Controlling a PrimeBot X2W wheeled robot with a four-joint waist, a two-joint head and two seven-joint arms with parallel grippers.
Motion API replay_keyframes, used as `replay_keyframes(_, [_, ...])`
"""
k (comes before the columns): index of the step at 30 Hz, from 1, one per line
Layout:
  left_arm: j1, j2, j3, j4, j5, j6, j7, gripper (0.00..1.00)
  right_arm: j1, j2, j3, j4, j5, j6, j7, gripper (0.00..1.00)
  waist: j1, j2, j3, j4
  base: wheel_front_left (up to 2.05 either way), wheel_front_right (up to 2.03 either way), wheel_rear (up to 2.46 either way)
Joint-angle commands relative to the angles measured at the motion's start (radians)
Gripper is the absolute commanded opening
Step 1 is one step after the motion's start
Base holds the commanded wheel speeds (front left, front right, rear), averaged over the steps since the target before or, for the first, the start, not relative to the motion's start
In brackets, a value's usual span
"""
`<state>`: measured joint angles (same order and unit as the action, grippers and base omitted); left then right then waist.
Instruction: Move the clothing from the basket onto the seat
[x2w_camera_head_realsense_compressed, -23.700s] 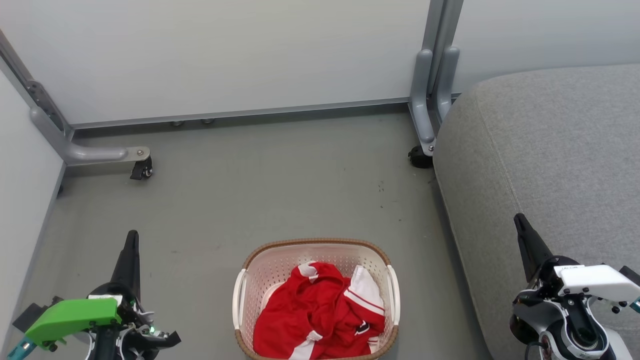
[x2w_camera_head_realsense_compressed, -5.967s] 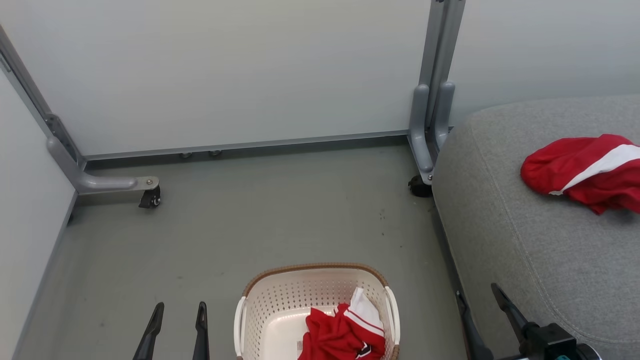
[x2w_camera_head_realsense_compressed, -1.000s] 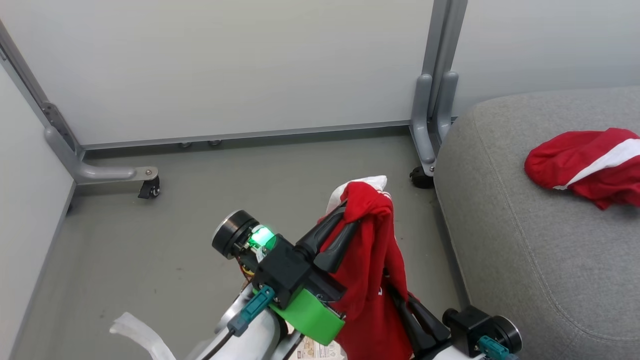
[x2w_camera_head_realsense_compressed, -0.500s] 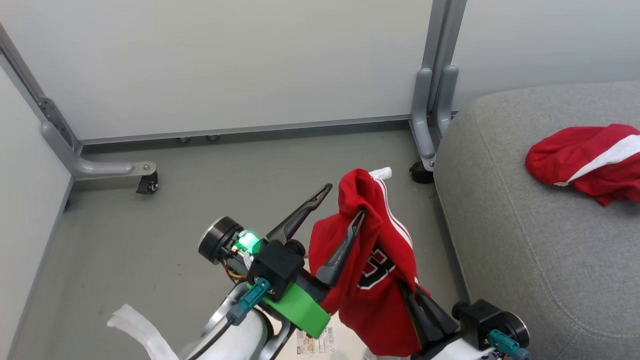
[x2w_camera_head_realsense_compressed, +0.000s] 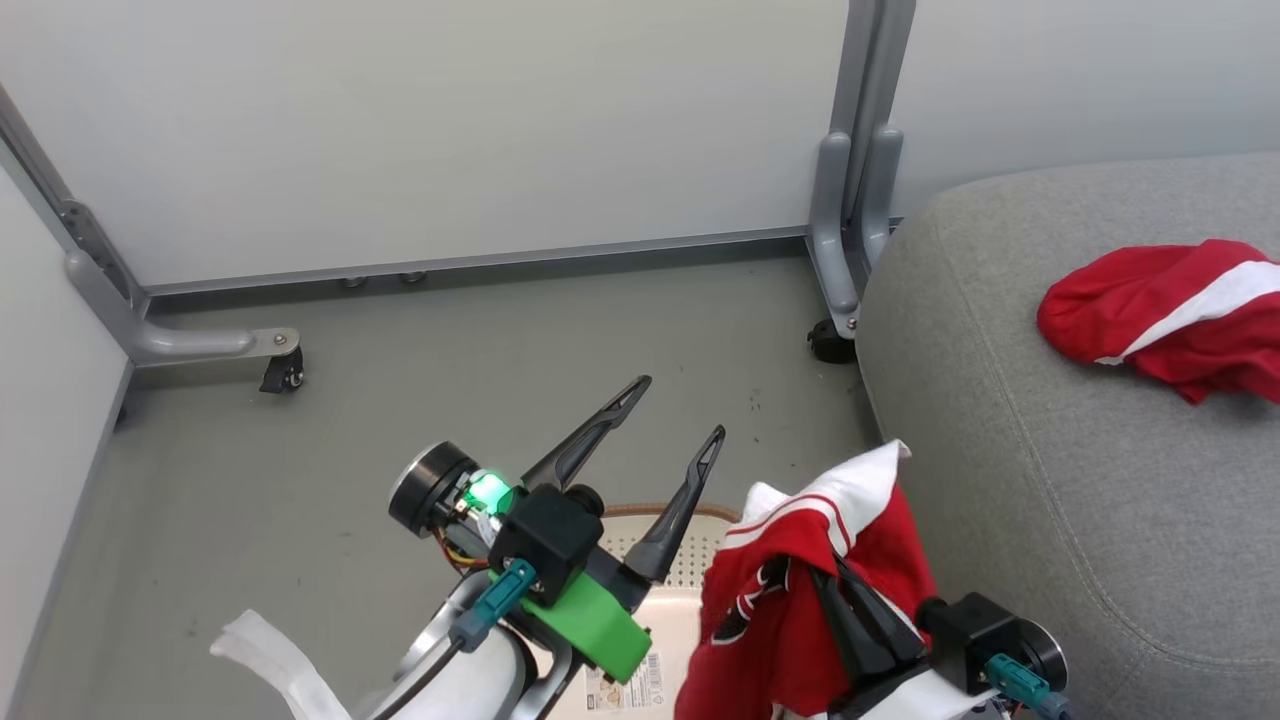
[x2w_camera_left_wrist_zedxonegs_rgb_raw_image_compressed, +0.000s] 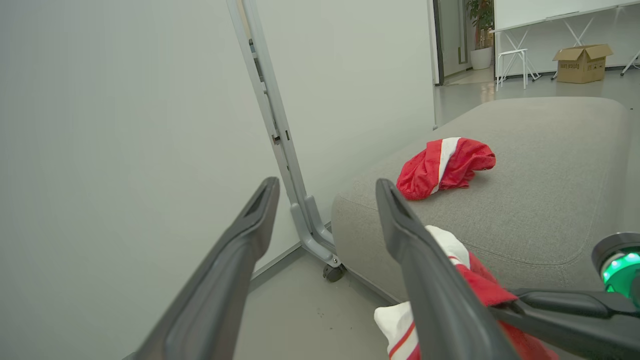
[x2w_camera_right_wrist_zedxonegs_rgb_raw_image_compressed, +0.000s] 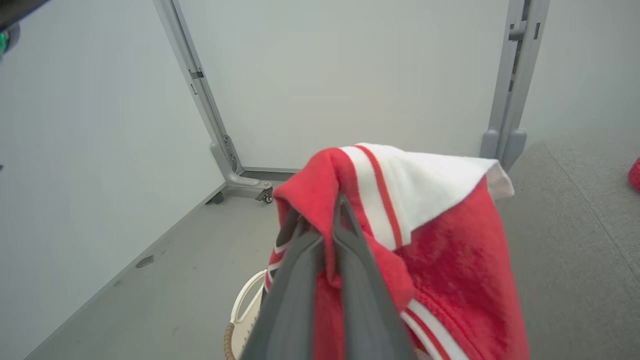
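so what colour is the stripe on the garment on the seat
White, across the red garment; left wrist view shows it best.

red garment (x2w_camera_head_realsense_compressed: 1160, 310) on grey seat (x2w_camera_head_realsense_compressed: 1060, 480)

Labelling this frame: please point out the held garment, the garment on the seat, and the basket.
held garment (x2w_camera_right_wrist_zedxonegs_rgb_raw_image_compressed: 450, 250): right wrist view, red body below the white panel.
garment on the seat (x2w_camera_head_realsense_compressed: 1120, 300): head view, red fabric left of its white stripe.
basket (x2w_camera_head_realsense_compressed: 690, 572): head view, perforated inner wall.
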<state>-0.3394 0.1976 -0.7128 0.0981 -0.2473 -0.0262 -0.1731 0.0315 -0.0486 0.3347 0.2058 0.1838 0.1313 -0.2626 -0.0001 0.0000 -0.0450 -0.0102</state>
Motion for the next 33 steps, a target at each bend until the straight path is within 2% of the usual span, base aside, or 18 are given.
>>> replay_keyframes(1, [0.020,0.007,0.003,-0.002,-0.010,0.005,-0.003,1.00,-0.010,-0.003,-0.001,-0.002,0.003,-0.001,-0.003,0.00,0.0001,0.0000,0.003,-0.011,0.00,0.00,0.00])
replay_keyframes(8, [0.061,0.034,0.021,0.010,-0.039,0.016,-0.008,1.00,-0.020,-0.004,-0.009,-0.020,-0.023,-0.001,-0.003,0.00,0.0001,0.0000,0.025,-0.069,0.00,0.00,0.00])
replay_keyframes(14, [0.112,0.067,0.044,0.012,-0.058,0.031,-0.037,1.00,-0.026,-0.004,-0.032,-0.052,-0.028,-0.001,-0.003,0.00,0.0001,0.0000,0.058,-0.168,0.00,0.00,0.00])
replay_keyframes(18, [0.141,0.087,0.053,0.003,-0.077,0.024,-0.052,1.00,-0.014,-0.003,-0.071,-0.089,-0.027,-0.001,-0.003,0.00,0.0001,0.0000,0.090,-0.238,0.00,0.00,0.00])
replay_keyframes(20, [0.151,0.102,0.064,-0.014,-0.081,0.020,-0.067,1.00,-0.007,-0.003,-0.099,-0.118,-0.033,-0.001,-0.003,0.00,0.0001,0.0000,0.130,-0.287,0.00,0.00,0.00])
replay_keyframes(25, [0.163,0.143,0.092,-0.041,-0.057,0.040,-0.081,1.00,-0.023,-0.002,-0.139,-0.167,-0.019,-0.001,-0.003,0.00,0.0001,0.0000,0.213,-0.359,0.00,0.00,0.00])
replay_keyframes(33, [0.176,0.204,0.114,-0.089,-0.033,0.017,-0.091,1.00,-0.090,-0.002,-0.234,-0.241,0.026,-0.001,-0.004,0.00,0.0001,0.0000,0.340,-0.404,0.00,0.00,0.00])
